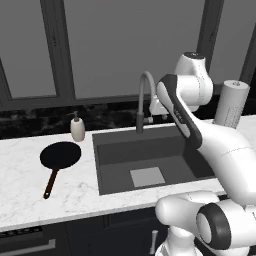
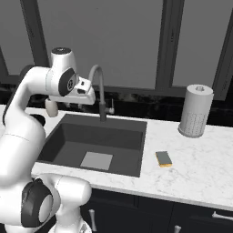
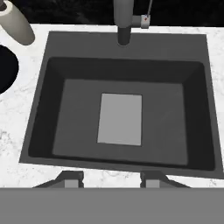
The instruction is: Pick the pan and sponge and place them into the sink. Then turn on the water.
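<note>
The black pan (image 1: 60,154) lies on the counter left of the sink (image 1: 116,151), its reddish-brown handle pointing toward the front edge. Its rim also shows in the hand view (image 3: 6,70). The yellow sponge (image 2: 164,158) rests on the counter right of the sink (image 2: 136,142). My gripper (image 3: 111,178) hangs above the sink basin (image 3: 43,109), looking straight down, close in front of the grey gooseneck faucet (image 2: 98,86). Its fingers stand apart with nothing between them. No water runs from the faucet (image 1: 144,100).
A beige soap dispenser (image 1: 77,128) stands behind the pan near the sink's back left corner. At the back right is a grey paper towel roll (image 2: 195,110). Marble counter (image 2: 200,164) spreads to both sides of the sink, with dark windows behind.
</note>
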Robot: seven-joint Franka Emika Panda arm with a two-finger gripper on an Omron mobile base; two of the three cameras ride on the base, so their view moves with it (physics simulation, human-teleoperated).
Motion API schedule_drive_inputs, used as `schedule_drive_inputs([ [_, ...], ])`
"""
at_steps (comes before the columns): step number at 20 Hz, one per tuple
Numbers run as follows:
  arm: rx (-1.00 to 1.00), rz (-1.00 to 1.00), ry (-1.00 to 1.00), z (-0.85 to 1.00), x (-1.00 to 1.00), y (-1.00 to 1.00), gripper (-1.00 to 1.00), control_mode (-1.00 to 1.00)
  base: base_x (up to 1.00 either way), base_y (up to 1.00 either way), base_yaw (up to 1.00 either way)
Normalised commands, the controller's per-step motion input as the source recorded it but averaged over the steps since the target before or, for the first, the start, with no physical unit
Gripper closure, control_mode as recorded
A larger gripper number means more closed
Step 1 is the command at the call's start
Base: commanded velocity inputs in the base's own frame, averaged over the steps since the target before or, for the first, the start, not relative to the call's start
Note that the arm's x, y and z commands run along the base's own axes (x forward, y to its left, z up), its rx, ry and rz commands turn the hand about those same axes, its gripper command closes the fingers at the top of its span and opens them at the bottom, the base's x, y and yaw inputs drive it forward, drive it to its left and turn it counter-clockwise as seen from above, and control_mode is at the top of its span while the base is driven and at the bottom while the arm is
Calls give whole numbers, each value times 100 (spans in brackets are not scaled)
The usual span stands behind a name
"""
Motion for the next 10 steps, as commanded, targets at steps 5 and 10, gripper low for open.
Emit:
schedule_drive_inputs([
  [5,0,-2,15,-24,-72,26,-100,-100,0,0,0],
  [10,-9,-13,25,-71,-91,100,-100,-100,0,0,0],
])
